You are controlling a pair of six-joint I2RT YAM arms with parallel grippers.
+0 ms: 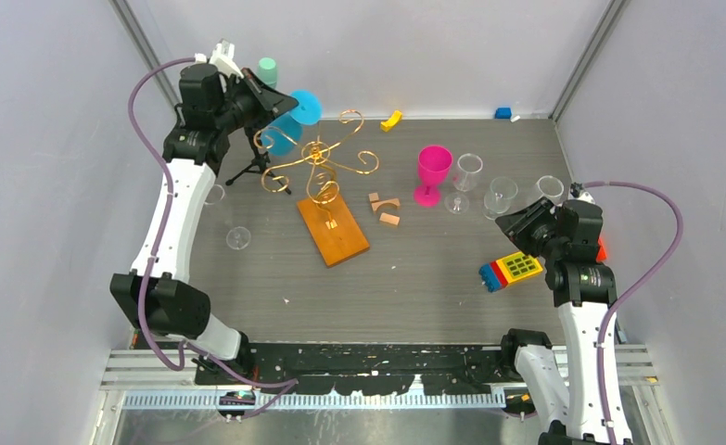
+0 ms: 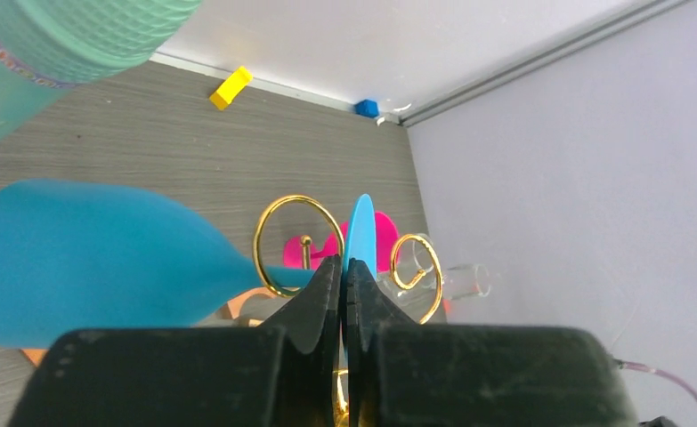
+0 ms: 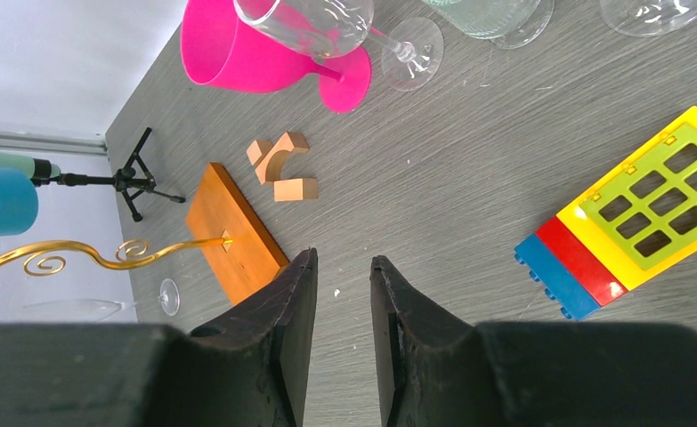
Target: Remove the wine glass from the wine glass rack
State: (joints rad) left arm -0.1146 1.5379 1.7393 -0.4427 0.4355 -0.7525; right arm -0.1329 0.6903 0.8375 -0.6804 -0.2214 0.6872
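A blue wine glass [image 1: 285, 132] hangs sideways in a curled arm of the gold wire wine glass rack [image 1: 320, 167], which stands on an orange-brown wooden base [image 1: 335, 234]. My left gripper [image 1: 281, 100] is up at the rack's far left. In the left wrist view the left gripper [image 2: 345, 263] is shut on the thin edge of the glass's blue foot [image 2: 360, 227]. The stem runs through a gold ring [image 2: 296, 245] to the blue bowl [image 2: 86, 267]. My right gripper [image 3: 343, 262] hovers open over bare table, holding nothing; in the top view it [image 1: 518, 225] is at the right.
A small black tripod [image 1: 253, 171] stands just left of the rack. A pink goblet [image 1: 433, 172] and three clear glasses [image 1: 501, 195] stand right of it. Wooden blocks [image 1: 385, 209] and a coloured toy block [image 1: 511, 271] lie around, and another clear glass [image 1: 237, 238] stands left of the rack.
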